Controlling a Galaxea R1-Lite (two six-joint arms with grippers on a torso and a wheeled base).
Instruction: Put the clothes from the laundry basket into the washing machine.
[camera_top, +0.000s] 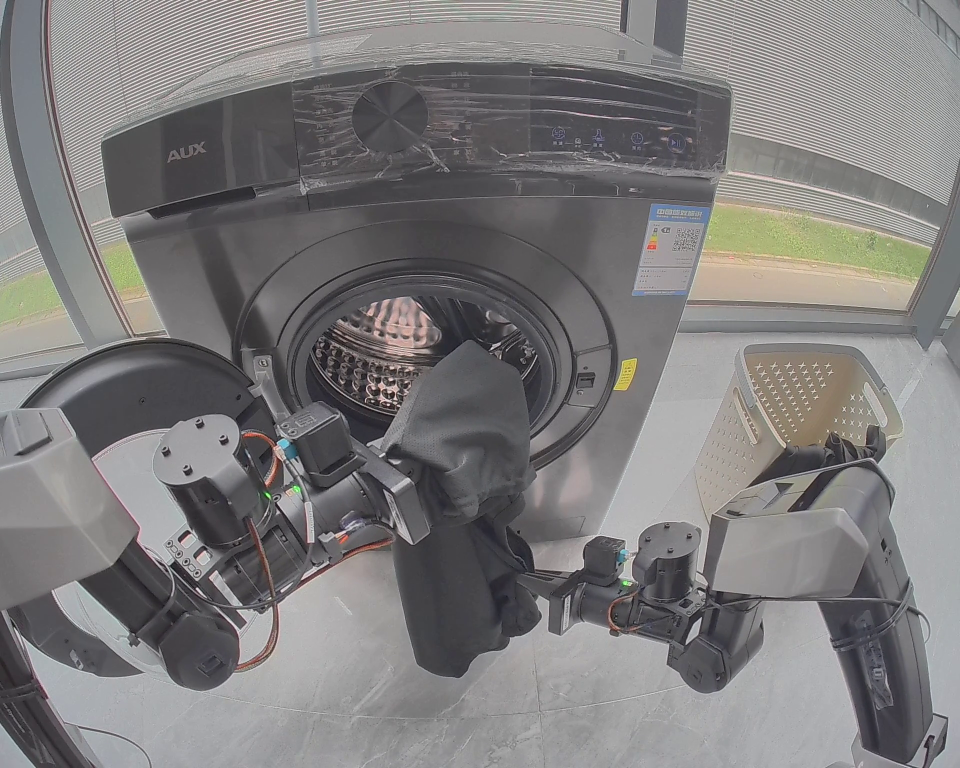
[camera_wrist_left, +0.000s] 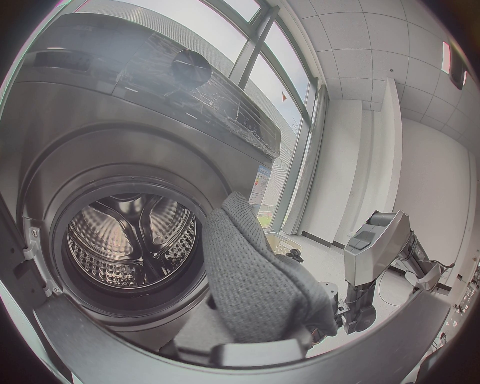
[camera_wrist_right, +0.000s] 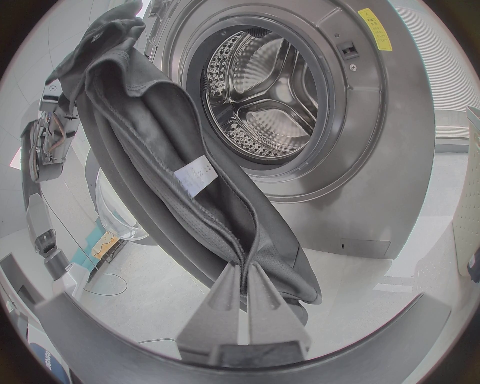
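Grey tile floor (camera_top: 600, 715); windows (camera_top: 830, 120) behind washing machine (camera_top: 200, 260); laundry basket (camera_top: 770, 420) beside.

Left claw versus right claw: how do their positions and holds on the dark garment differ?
The left claw sits high, at the drum opening, with the dark garment bunched over it. The right claw is lower, in mid-air in front of the machine. The left claw's hold is hidden by cloth, while the right claw is plainly shut on the dark garment's hanging lower edge. Both are at the same dark garment.
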